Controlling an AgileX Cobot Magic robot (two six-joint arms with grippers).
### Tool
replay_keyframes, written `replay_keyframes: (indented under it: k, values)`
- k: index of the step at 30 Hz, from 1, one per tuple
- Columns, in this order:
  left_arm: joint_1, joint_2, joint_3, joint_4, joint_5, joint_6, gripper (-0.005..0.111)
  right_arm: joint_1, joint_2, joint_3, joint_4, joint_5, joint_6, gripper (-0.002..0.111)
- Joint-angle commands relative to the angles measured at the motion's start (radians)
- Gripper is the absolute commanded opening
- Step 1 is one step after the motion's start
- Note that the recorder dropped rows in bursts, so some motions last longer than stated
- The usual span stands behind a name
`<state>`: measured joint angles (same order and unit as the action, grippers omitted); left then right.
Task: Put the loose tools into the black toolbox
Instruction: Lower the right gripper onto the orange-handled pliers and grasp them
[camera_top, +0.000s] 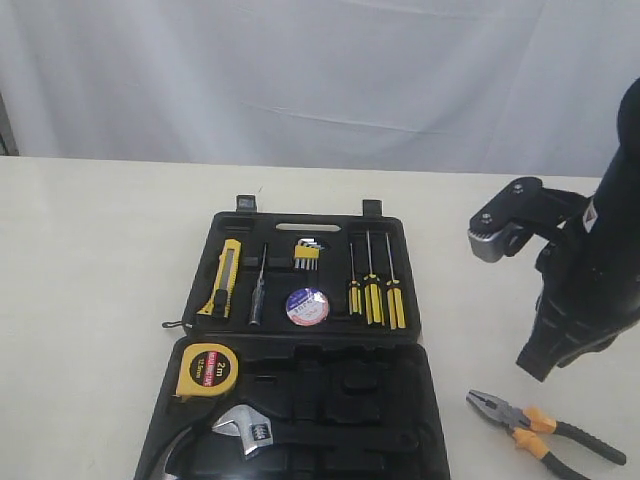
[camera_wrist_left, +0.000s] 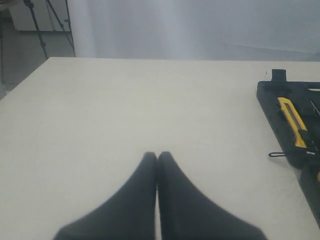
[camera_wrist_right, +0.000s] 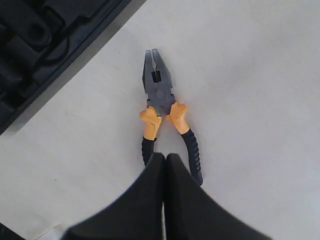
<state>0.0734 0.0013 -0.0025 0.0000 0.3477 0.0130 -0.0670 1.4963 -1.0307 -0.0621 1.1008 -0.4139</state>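
My right gripper (camera_wrist_right: 162, 159) is closed and holds nothing. It hangs over the handle ends of the pliers (camera_wrist_right: 161, 102), which lie flat on the table (camera_wrist_right: 260, 75) beside the open toolbox (camera_wrist_right: 45, 45). My left gripper (camera_wrist_left: 157, 156) is closed too, well apart from them.
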Motion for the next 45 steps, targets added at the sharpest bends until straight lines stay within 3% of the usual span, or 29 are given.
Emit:
replay_keyframes:
  k: [1, 4, 9, 11, 30, 35, 45]
  values:
    - [-0.005, -0.001, 0.003, 0.0, -0.005, -0.006, 0.0, -0.007, 0.044, 0.003, 0.017, -0.001, -0.021, 0.001]
    - [-0.005, -0.001, 0.003, 0.0, -0.005, -0.006, 0.0, -0.007, 0.069, 0.003, 0.02, 0.009, -0.032, 0.014]
    - [-0.005, -0.001, 0.003, 0.0, -0.005, -0.006, 0.0, -0.007, 0.103, 0.003, 0.023, 0.036, -0.064, 0.055]
    - [-0.005, -0.001, 0.003, 0.0, -0.005, -0.006, 0.0, -0.007, 0.114, 0.005, 0.039, 0.025, -0.108, 0.064]
    - [-0.005, -0.001, 0.003, 0.0, -0.005, -0.006, 0.0, -0.011, 0.242, 0.103, -0.006, -0.201, -0.249, 0.064]
    - [-0.005, -0.001, 0.003, 0.0, -0.005, -0.006, 0.0, -0.011, 0.244, 0.139, -0.007, -0.263, -0.246, 0.074]
    - [-0.005, -0.001, 0.003, 0.0, -0.005, -0.006, 0.0, -0.011, 0.246, 0.141, -0.03, -0.335, -0.246, 0.075]
